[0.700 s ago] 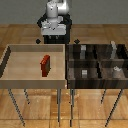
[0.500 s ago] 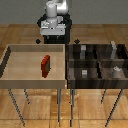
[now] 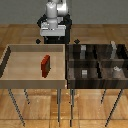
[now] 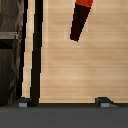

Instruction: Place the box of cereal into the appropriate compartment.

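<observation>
Careful: your tool (image 4: 62, 103) stands open and empty, so approaching the box of cereal (image 3: 45, 66) off-centre could topple it inside the tan tray (image 3: 10, 62).

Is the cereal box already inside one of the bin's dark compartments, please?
No, the cereal box stands in the light tan tray, on the exterior view's left of the dark bin.
</observation>
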Controlling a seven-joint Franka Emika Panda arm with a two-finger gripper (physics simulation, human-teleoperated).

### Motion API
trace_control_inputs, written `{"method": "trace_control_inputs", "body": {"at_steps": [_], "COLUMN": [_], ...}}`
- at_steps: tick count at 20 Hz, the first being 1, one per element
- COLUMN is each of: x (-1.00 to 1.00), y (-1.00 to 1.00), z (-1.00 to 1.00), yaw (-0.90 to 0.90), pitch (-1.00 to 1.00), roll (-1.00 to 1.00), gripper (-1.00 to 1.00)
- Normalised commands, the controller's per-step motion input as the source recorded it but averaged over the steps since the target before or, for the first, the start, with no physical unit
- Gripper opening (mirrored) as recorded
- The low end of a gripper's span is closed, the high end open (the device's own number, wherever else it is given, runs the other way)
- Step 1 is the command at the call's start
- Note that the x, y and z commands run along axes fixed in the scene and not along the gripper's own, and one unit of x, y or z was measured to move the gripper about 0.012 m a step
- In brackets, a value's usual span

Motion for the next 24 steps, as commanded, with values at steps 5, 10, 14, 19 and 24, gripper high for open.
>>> {"method": "trace_control_inputs", "body": {"at_steps": [5, 10, 14, 19, 24], "x": [0.2, 0.6, 0.5, 0.2, 0.6], "y": [-0.2, 0.0, 0.0, 0.0, 0.0], "z": [0.0, 0.0, 0.0, 0.0, 0.0], "yaw": [0.0, 0.0, 0.0, 0.0, 0.0], "pitch": [0.0, 0.0, 0.0, 0.0, 0.0], "roll": [0.0, 0.0, 0.0, 0.0, 0.0], "gripper": [1.0, 1.0, 1.0, 1.0, 1.0]}}
